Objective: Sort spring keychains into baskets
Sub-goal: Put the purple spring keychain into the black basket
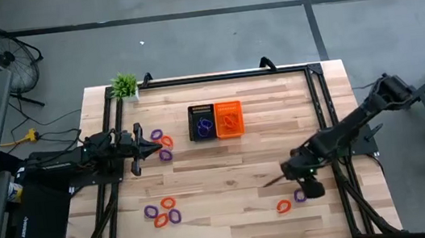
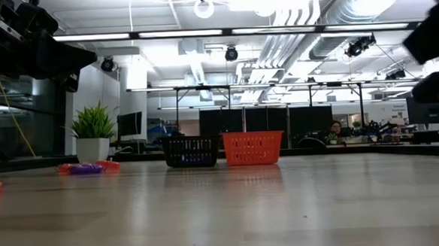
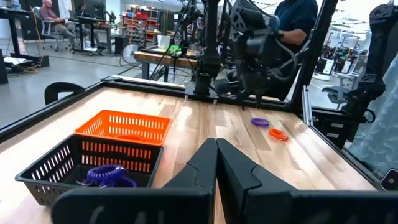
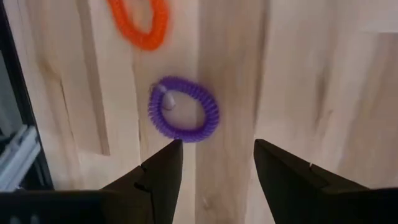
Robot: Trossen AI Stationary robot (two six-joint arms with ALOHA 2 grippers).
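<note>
Wooden table [image 1: 227, 174], seen from above, catalogued by clock face from its centre. At 12 o'clock: black basket [image 1: 202, 123] and orange basket [image 1: 229, 119], touching side by side, black on the 9 o'clock side; purple spring keychain [image 3: 109, 175] lying in the black one, orange-red coil showing in the orange one. At 11 o'clock corner: small green potted plant [image 1: 124, 86]. At 10 o'clock: loose cluster of purple and orange-red keychains [image 1: 161, 141], just beside the left gripper [image 1: 151, 148], fingers [image 3: 233, 168] pressed together and holding nothing, pointing toward 3 o'clock, hovering near that cluster. At 7 o'clock: second cluster of keychains [image 1: 163, 211], purple and orange-red mixed, flat on the wood, well apart from both arms. At 4 o'clock: right gripper [image 1: 297, 175], fingers [image 4: 161, 171] partly open with nothing between them, poised above a purple keychain [image 4: 183, 109] lying flat on the boards; orange-red keychain [image 4: 140, 25] just beside that purple one, not touching it. Same pair visible from above at 4 to 5 o'clock, orange-red piece [image 1: 283, 205] toward 9 o'clock of the purple one [image 1: 300, 195]. Low view: both baskets standing upright mid-table, black at the 9 o'clock side of orange, plant and a few coils farther toward 9 o'clock. Beyond the table: a person's torso behind the right arm.
</note>
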